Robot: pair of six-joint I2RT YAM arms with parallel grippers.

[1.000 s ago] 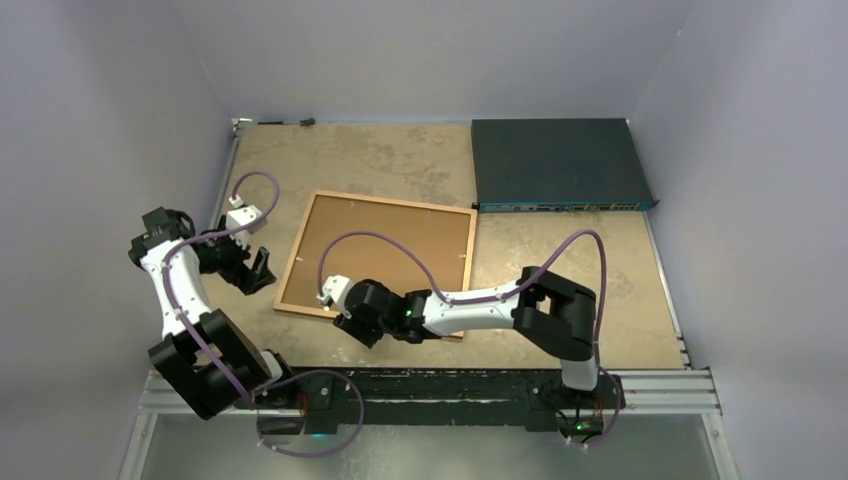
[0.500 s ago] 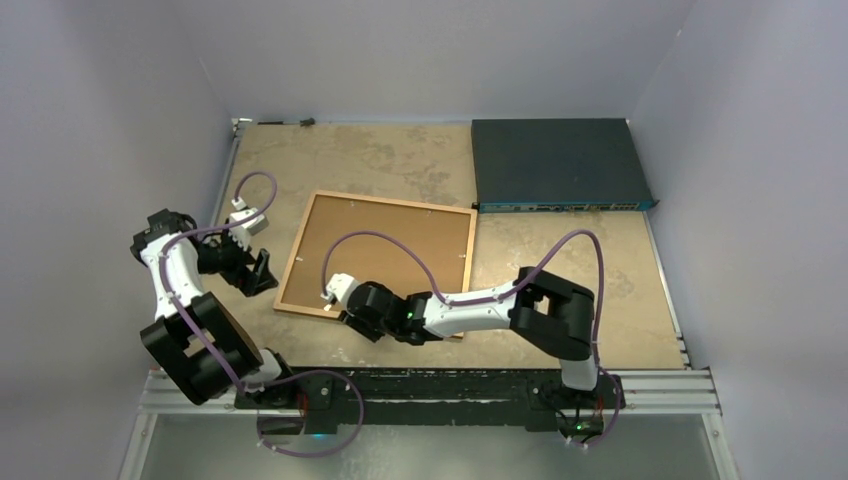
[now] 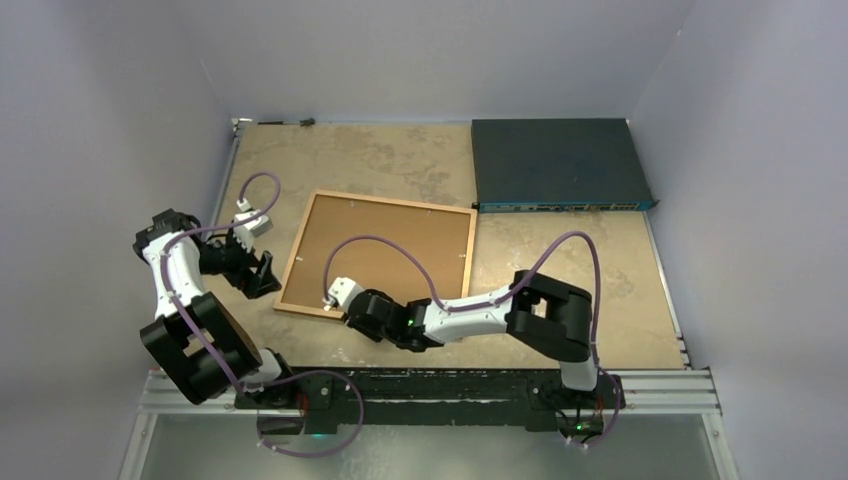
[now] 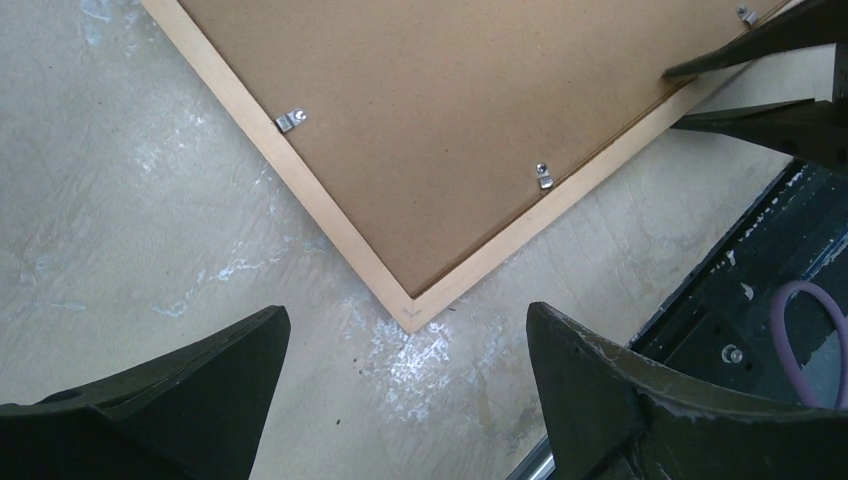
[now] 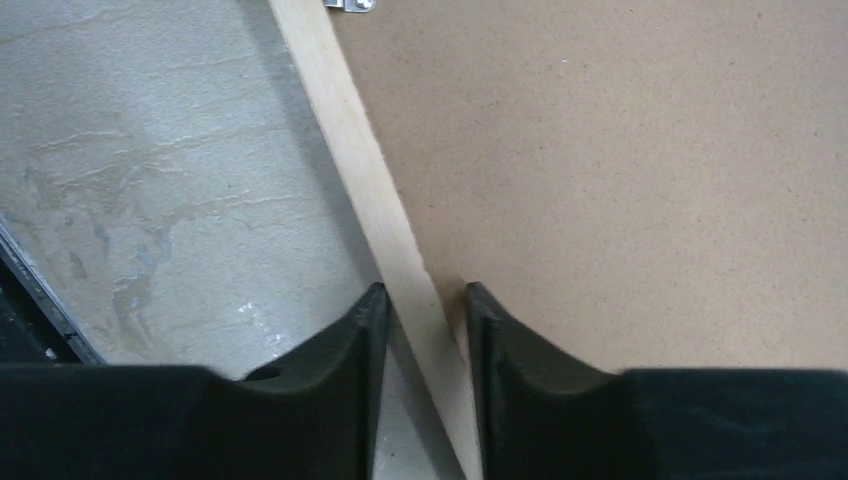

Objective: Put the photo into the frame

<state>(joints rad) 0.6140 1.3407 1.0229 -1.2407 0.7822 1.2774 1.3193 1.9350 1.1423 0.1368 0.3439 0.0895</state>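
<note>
Brown fibreboard and pale wood fill part of what the cameras see.

At the far left of the top view, the left gripper (image 3: 258, 275) hangs over the bare table (image 3: 560, 260), just beside the frame's near-left corner without touching it. Its own camera shows the left gripper (image 4: 400, 400) with its fingers spread wide apart and nothing between them but the mottled tabletop, the frame's corner lying just ahead of them.

The frame (image 3: 395, 201) lies flat and face down in the middle of the table, turned slightly out of square with it, the backing board (image 3: 385, 245) uppermost. Both wrist views make out the frame's (image 4: 318, 200) small metal clips (image 4: 291, 119), which sit on the inner edge of the rail and overlap the board.

From above, the right gripper (image 3: 345, 316) reaches to the frame's near edge, its fingertips hidden under the wrist. The right wrist view fills that in: the right gripper (image 5: 425, 320) straddles the wooden rail of the frame (image 5: 368, 190), one finger on the table side, the other on the backing board (image 5: 650, 180) side, drawn in close and apparently pinching the rail.

Close to the frame, at the far right corner sits a dark blue flat box (image 3: 558, 163).
</note>
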